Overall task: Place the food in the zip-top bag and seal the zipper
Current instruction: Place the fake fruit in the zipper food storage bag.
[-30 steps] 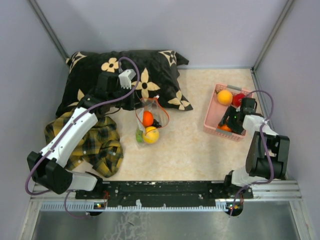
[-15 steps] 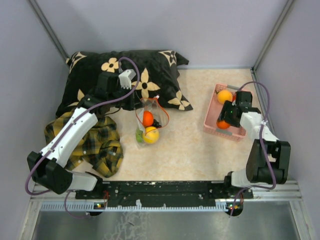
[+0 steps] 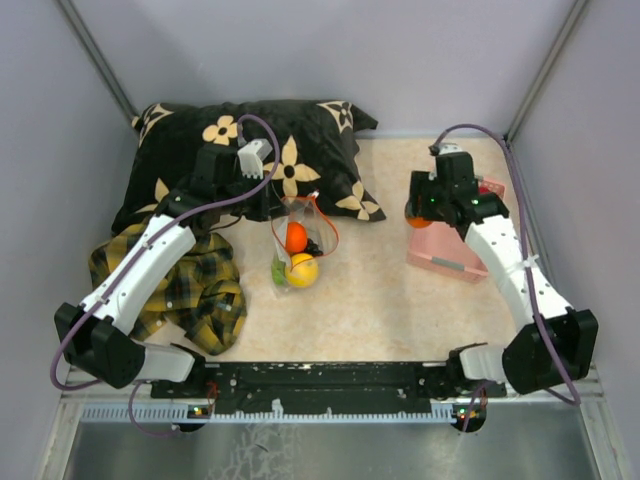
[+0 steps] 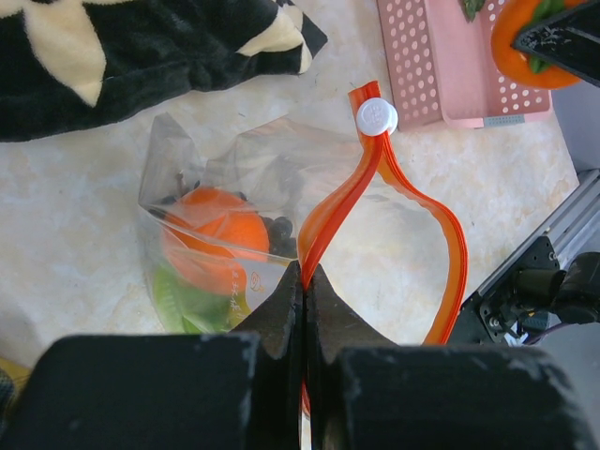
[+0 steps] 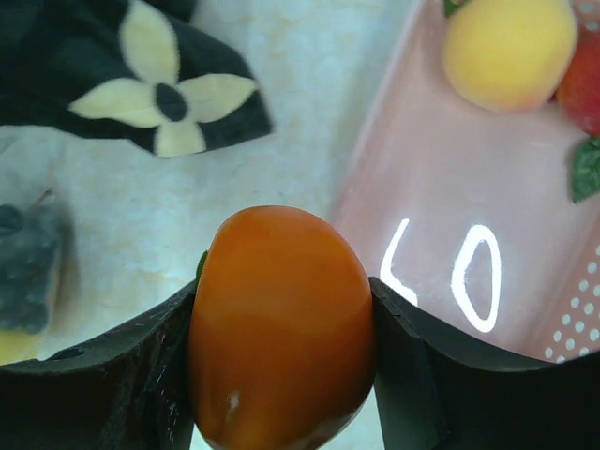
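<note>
The clear zip-top bag [image 3: 300,240] lies mid-table with its mouth standing open. Inside it are an orange [image 4: 216,234], a green piece [image 4: 183,300], dark grapes [image 4: 277,225] and a yellow lemon [image 3: 301,268]. My left gripper [image 4: 305,272] is shut on the red-orange zipper [image 4: 342,202], below its white slider [image 4: 376,115]. My right gripper [image 5: 281,319] is shut on a second orange [image 5: 281,328], held in the air over the left rim of the pink basket [image 3: 445,255]. That orange [image 3: 415,218] hangs to the right of the bag, well apart from it.
The basket [image 5: 441,206] holds a yellow-orange fruit [image 5: 509,47] and a red apple [image 5: 583,89]. A black flowered pillow [image 3: 250,150] lies at the back left, and a yellow-black plaid cloth [image 3: 190,290] under the left arm. Grey walls close in the sides and back.
My right gripper shut on an orange in the basket, lifted it and swung up and left past the basket's rim. The left gripper and the bag have stayed put.
</note>
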Robot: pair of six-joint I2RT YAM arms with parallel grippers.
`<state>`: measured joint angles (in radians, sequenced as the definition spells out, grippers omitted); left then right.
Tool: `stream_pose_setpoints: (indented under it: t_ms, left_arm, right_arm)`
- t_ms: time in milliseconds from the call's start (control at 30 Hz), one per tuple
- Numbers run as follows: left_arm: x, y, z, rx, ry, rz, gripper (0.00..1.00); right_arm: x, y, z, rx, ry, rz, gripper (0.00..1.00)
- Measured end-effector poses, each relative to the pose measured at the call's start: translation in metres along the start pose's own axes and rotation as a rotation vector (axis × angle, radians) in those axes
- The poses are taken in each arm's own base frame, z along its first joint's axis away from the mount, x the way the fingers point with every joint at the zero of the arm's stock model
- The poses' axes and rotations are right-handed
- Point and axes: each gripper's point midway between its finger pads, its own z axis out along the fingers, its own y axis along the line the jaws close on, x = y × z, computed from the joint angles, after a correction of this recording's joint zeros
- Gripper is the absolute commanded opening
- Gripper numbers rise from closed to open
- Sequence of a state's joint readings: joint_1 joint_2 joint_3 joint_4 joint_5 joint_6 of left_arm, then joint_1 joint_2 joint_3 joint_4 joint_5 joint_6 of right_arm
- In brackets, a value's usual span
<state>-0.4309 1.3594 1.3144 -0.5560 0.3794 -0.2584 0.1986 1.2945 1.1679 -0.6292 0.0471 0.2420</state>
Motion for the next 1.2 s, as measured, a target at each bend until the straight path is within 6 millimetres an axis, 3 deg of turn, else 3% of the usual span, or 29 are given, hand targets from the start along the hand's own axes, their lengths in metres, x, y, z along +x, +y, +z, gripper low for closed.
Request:
stream_pose_setpoints:
  t_ms: [400,667,967,1100,1200]
  left_arm:
    - [0.0,-0.001,0.0,0.006,0.001,0.0,0.0]
    - [0.0,-0.001,0.0,0.007,0.001,0.0,0.0]
    - [0.0,-0.001,0.0,0.008,0.001,0.0,0.0]
    - [0.0,-0.001,0.0,0.008,0.001,0.0,0.0]
    - [0.0,-0.001,0.0,0.009,0.001,0.0,0.0]
  right_arm:
    - [-0.021,0.132,-0.062,-0.252,-0.116,-0.244,0.33]
    - [-0.019,0.179,-0.09,-0.366,-0.169,-0.336,0.33]
    - [0.007,0.242,-0.101,-0.505,-0.182,-0.485,0.36]
    - [0.025,0.265,-0.09,-0.518,-0.148,-0.556,0.4]
    - [0.04,0.273,-0.076,-0.502,-0.11,-0.601,0.49]
